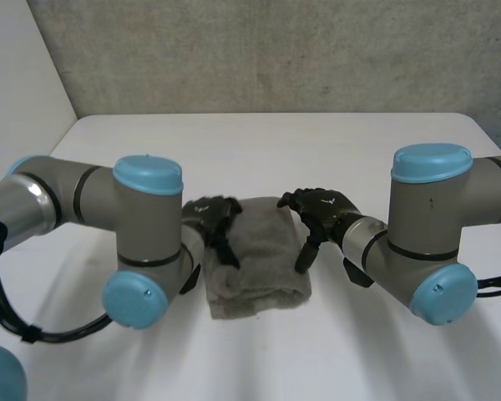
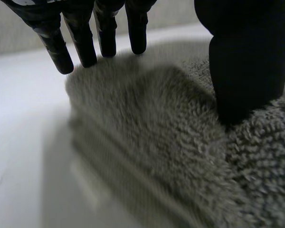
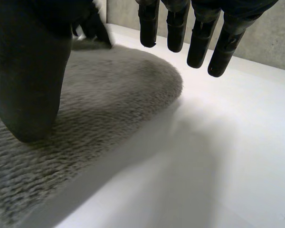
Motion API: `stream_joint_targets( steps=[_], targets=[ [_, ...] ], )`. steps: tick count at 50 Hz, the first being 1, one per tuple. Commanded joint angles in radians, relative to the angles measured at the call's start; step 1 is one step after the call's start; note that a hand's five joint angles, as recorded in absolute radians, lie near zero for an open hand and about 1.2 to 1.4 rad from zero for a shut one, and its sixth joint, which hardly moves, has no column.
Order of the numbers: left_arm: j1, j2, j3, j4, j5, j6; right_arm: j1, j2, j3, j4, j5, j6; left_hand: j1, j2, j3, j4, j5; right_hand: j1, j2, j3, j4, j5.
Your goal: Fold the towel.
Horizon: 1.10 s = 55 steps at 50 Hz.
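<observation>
Folded grey towel (image 1: 255, 259) on surface (image 1: 317, 150); left robot hand (image 1: 215, 219) at left edge, right robot hand (image 1: 321, 209) at right edge, both with fingers straight, thumbs on towel.

Loads of bare table (image 1: 317, 150) beyond the towel (image 1: 259, 259) and on its near side too. Only real obstacle is that folded towel mid-table, boxed in by the left hand (image 1: 215, 219) and right hand (image 1: 321, 209) at its side edges.
</observation>
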Motion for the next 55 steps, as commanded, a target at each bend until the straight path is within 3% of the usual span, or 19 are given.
stream_joint_targets(
  steps=[1,12,23,34,41,47,55],
  targets=[
    [0.007,0.105,-0.184,-0.001,-0.076,0.007,0.009,0.047,-0.06,0.037,-0.005,-0.031,0.006,0.009,0.01,0.008,0.01,-0.056,-0.091,-0.074,-0.081,-0.055],
    [0.006,0.188,-0.333,0.071,-0.079,0.007,0.017,0.096,-0.075,0.086,0.009,-0.171,0.0,0.003,0.004,0.002,0.004,-0.056,-0.091,-0.074,-0.081,-0.055],
    [0.01,0.206,-0.304,0.102,-0.08,0.007,0.018,0.042,-0.068,0.085,0.006,-0.168,-0.023,-0.021,-0.02,-0.022,-0.02,-0.056,-0.091,-0.074,-0.081,-0.055],
    [0.029,0.378,-0.263,0.09,-0.083,0.008,0.001,-0.171,-0.051,0.08,0.006,-0.143,-0.05,-0.047,-0.046,-0.048,-0.046,-0.056,-0.091,-0.074,-0.081,-0.055],
    [0.139,0.597,-0.204,0.023,-0.07,0.013,-0.109,-0.378,-0.017,0.077,0.093,-0.134,-0.079,-0.077,-0.075,-0.077,-0.076,-0.056,-0.091,-0.074,-0.081,-0.055],
    [0.213,0.677,-0.198,-0.065,-0.016,0.042,-0.189,-0.45,0.027,0.08,0.144,-0.137,-0.082,-0.08,-0.078,-0.08,-0.079,-0.056,-0.091,-0.074,-0.081,-0.055],
    [0.225,0.696,-0.2,-0.068,0.032,0.039,-0.197,-0.467,0.046,0.082,0.138,-0.134,-0.082,-0.08,-0.078,-0.08,-0.079,-0.056,-0.091,-0.074,-0.081,-0.055]
  ],
)
